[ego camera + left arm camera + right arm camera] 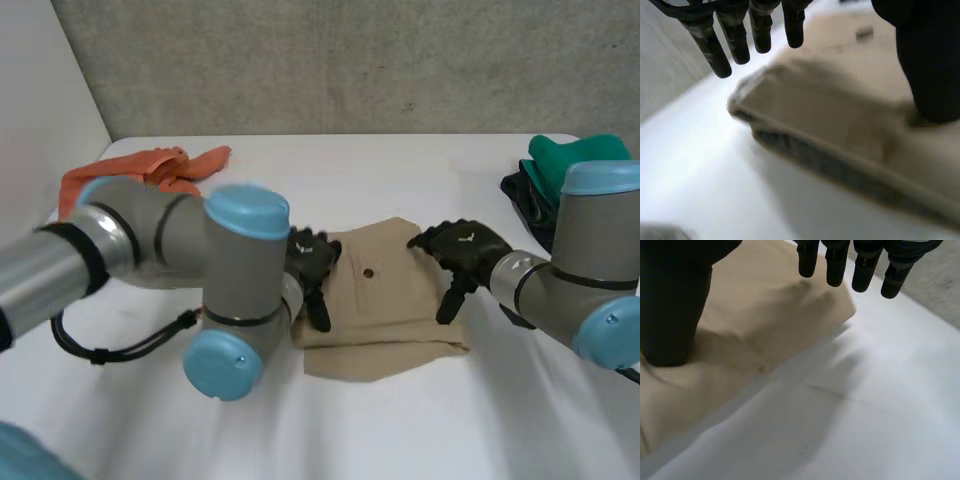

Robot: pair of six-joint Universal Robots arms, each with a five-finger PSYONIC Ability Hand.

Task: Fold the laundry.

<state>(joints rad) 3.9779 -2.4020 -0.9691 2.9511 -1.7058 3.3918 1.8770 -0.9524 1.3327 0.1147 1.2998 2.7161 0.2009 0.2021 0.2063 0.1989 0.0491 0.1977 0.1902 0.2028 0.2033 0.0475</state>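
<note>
A folded beige garment [385,300] with a small dark button lies in the middle of the white table [420,420]. My left hand [310,262] is at its left edge, open. In the left wrist view the straight fingers [740,35] hang beyond the folded edge of the garment [840,115], and the thumb [930,65] rests on the cloth. At the right edge my right hand [462,250] is open too. Its thumb [670,305] presses on the garment [765,315], and its fingers [865,265] hover straight over a corner.
An orange cloth [150,170] lies crumpled at the back left of the table. A green cloth [570,160] sits on a dark one [525,195] at the back right. A grey wall stands behind the table.
</note>
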